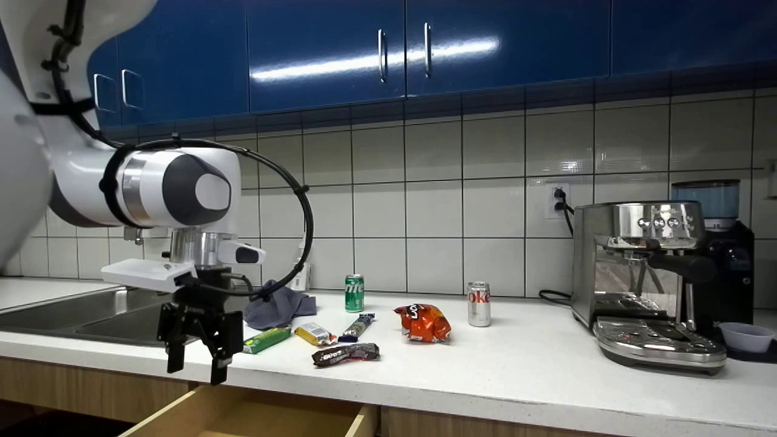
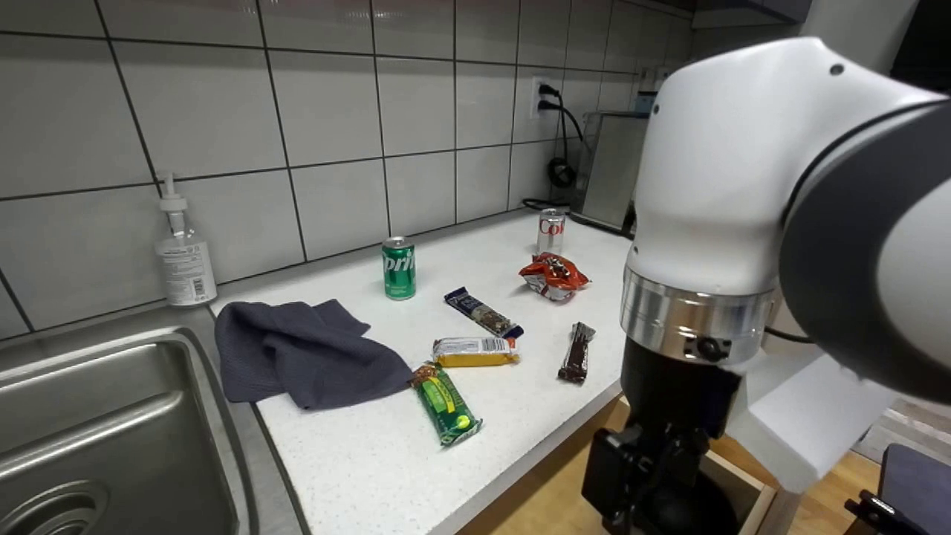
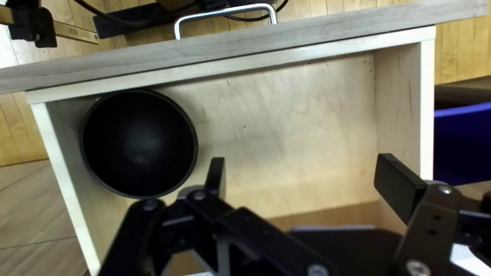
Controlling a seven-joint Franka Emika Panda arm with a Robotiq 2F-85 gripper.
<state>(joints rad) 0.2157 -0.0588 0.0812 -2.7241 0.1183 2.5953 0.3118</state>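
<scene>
Over the open drawer (image 3: 299, 134), just in front of the counter, the gripper (image 3: 301, 176) points downward with its jaws spread wide apart. Inside the drawer sits a round black bowl (image 3: 140, 142), upright, in the corner between the drawer front and the side wall at the left of the wrist view; it lies below and to one side of the jaws. A metal handle (image 3: 226, 11) projects from the outer face of the drawer front.

On the white countertop (image 1: 516, 370), nearest its front edge, lie a dark brown wrapped bar (image 1: 346, 354) and a green wrapped bar (image 1: 267, 340), the latter with one end at the corner of a rumpled dark grey towel (image 2: 312, 357). The towel is spread at the edge of a stainless-steel sink (image 2: 178, 416). Slightly farther back lies a yellow wrapped bar (image 1: 314, 334), and behind that a dark blue wrapped bar (image 1: 358, 328).

Beyond these, a crumpled orange-red bag (image 1: 425, 323) lies near an upright silver Coke can (image 1: 479, 303); a green Sprite can (image 1: 354, 293) stands nearer the tiled wall (image 1: 434, 209). A pump bottle (image 2: 186, 267) stands behind the sink. At the far end of the counter in an exterior view are an espresso machine (image 1: 625, 279) and a black grinder (image 1: 731, 261). Blue cabinets (image 1: 325, 54) hang above.
</scene>
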